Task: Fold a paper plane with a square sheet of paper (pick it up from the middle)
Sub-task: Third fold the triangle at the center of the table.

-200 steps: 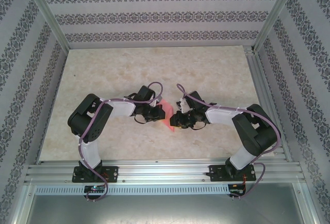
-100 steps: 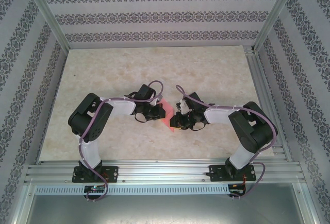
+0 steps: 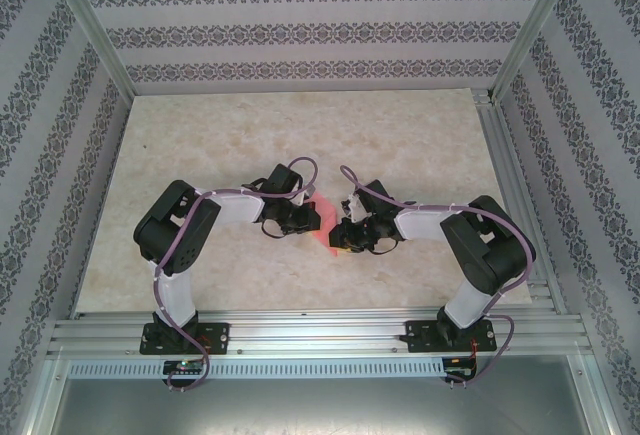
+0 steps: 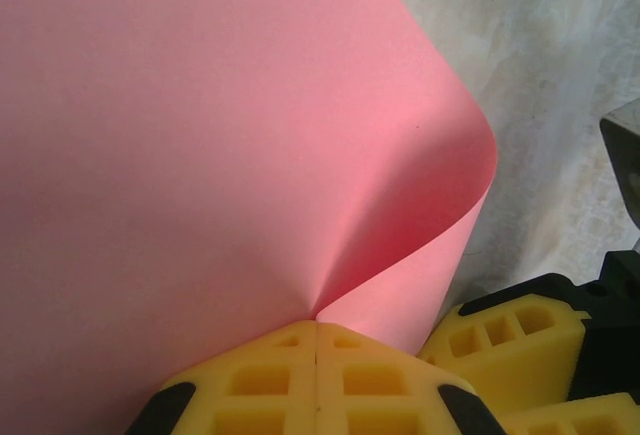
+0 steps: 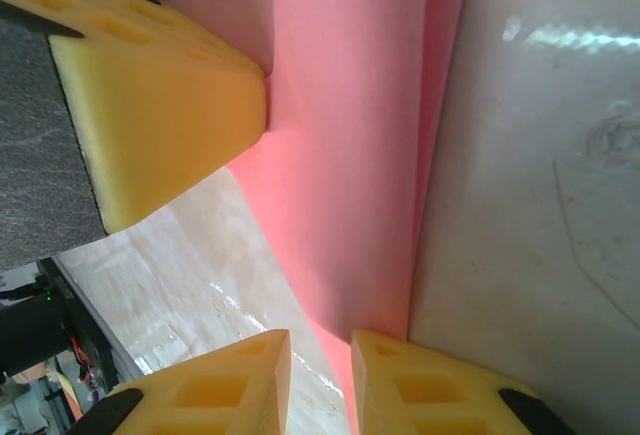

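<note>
- Left jaws: I read them as pressed fully together. Their yellow fingers (image 4: 260,385) meet along one seam, and an edge of the square sheet of paper (image 4: 200,155) is pinched at the tips.
- Sheet at the left jaws: pink and unmarked, it spreads away ahead of the jaws. It curls over in a soft bend just to the right of the pinch point.
- Right jaws: they stand slightly apart, with a narrow gap between the yellow fingers (image 5: 430,385). The sheet (image 5: 350,155) runs down into that gap, close beside one finger. I cannot tell whether either pad touches it, and I see no grip.
- Right wrist view: one left finger (image 5: 150,85) sits ahead of the right jaws and to their left, its tip against the sheet.
- Left wrist view: a right finger (image 4: 510,340) lies just beside the left jaws, on their right.
- Top view: the sheet (image 3: 322,217) sits between the two sets of jaws, which face each other tip to tip over the pale marbled table (image 3: 300,135).
</note>
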### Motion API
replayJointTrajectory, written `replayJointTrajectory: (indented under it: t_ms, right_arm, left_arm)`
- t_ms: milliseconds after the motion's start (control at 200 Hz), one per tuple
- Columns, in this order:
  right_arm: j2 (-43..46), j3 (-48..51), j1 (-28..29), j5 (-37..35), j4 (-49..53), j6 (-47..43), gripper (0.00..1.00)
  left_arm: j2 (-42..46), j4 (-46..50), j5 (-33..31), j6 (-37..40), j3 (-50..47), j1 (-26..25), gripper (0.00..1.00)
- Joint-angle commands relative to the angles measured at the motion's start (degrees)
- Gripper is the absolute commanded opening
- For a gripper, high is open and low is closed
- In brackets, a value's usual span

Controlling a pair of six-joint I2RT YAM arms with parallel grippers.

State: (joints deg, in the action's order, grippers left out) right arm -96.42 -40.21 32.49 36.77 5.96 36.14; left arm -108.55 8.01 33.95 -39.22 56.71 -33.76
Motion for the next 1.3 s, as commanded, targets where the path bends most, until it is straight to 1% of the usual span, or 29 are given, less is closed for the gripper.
replayJointTrajectory:
  t_ms: [0,190,445,654,774,889,1139,1294]
  right_arm:
    - [2.7,0.7,0.0,1.0,-0.3,0.6,0.24]
    - [4.6,0.1,0.0,2.4,0.0,0.4,0.24]
    - [1.4,0.6,0.6,3.2,-1.6,1.0,0.24]
    - [0.0,2.0,0.6,2.0,-2.9,1.3,0.24]
    - [-1.1,2.4,0.6,0.1,-0.6,0.2,0.24]
    - [-0.3,2.5,0.6,-0.6,0.3,-0.2,0.24]
    - [5.2,2.0,0.7,3.0,-1.3,1.4,0.25]
    - [4.8,2.1,0.9,3.7,-1.6,1.7,0.25]
  left_arm:
    - [0.0,1.1,-1.2,1.3,1.0,0.6,0.0]
    - [0.2,1.1,-1.0,1.3,0.7,0.6,0.0]
    - [0.7,1.7,-1.3,1.6,0.6,0.7,0.0]
    - [0.5,2.1,-1.6,2.0,0.4,0.8,0.0]
    - [0.5,1.7,-1.7,1.7,-0.3,0.8,0.0]
    - [0.9,1.2,-1.9,1.1,-1.2,0.8,0.0]
    - [2.2,1.8,-1.6,1.6,-0.8,0.9,0.0]
    - [2.5,2.8,-1.9,2.3,-0.5,1.0,0.0]
